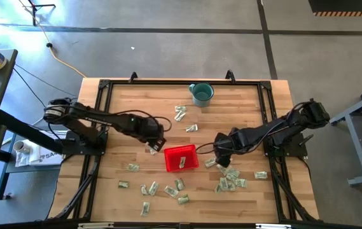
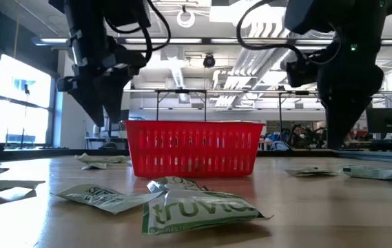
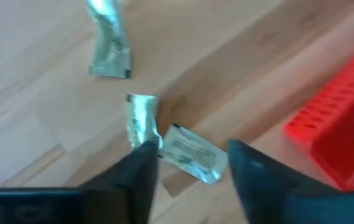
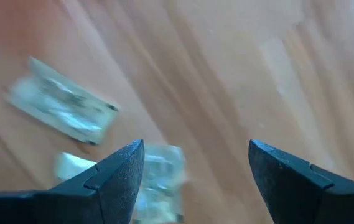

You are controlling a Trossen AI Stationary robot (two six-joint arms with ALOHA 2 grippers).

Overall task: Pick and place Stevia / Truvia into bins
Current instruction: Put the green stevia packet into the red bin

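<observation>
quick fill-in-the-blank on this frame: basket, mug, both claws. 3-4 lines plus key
1. The basket on the table is coloured ____.
2. Both the left claw and the right claw have their jaws ____.
3. The teal mug stands nearer the table's ____ edge in the high view.
4. The sweetener packets lie scattered on the ____.

Missing words: red; open; far; table

An open lab hall: exposed ceiling ducts point(image 2: 251, 52), rows of workbenches point(image 2: 299, 141), concrete floor point(image 1: 168, 44).
</observation>
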